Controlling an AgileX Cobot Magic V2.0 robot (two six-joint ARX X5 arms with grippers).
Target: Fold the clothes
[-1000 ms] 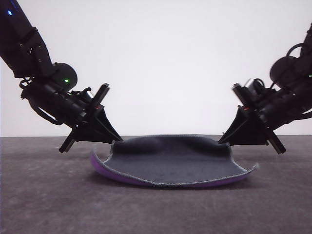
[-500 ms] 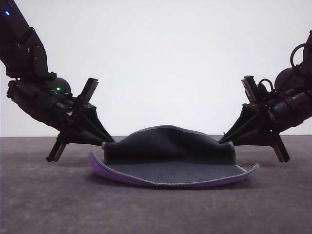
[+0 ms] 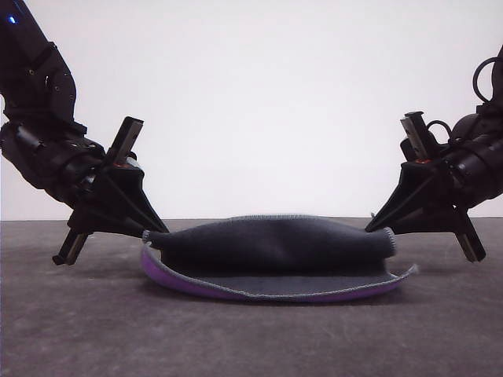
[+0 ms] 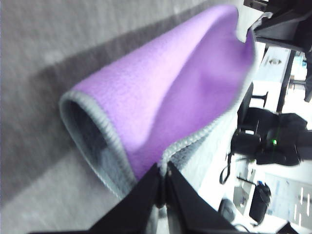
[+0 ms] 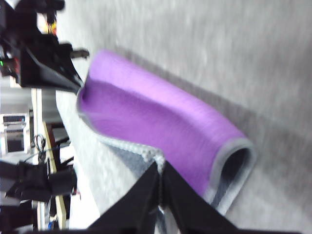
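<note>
The clothes (image 3: pixel 271 245) are one small cloth on the table, dark grey on top with a purple underside showing along its front rim. Its far edge is lifted and rolled toward the front. My left gripper (image 3: pixel 151 233) is shut on the cloth's far left corner, and my right gripper (image 3: pixel 383 231) is shut on the far right corner. In the left wrist view the purple face (image 4: pixel 170 92) curls over, pinched at the left gripper (image 4: pixel 163 181). The right wrist view shows the same purple fold (image 5: pixel 161 122) held at the right gripper (image 5: pixel 159 168).
A grey textured table (image 3: pixel 251 338) runs from the front edge to a plain white wall behind. Beyond the cloth in the wrist views stand dark equipment and stands (image 4: pixel 263 141).
Both grippers have moved outward and toward the front with the cloth's far edge, pulling it taut. The raised hump in the middle has flattened into a low roll over the near half.
</note>
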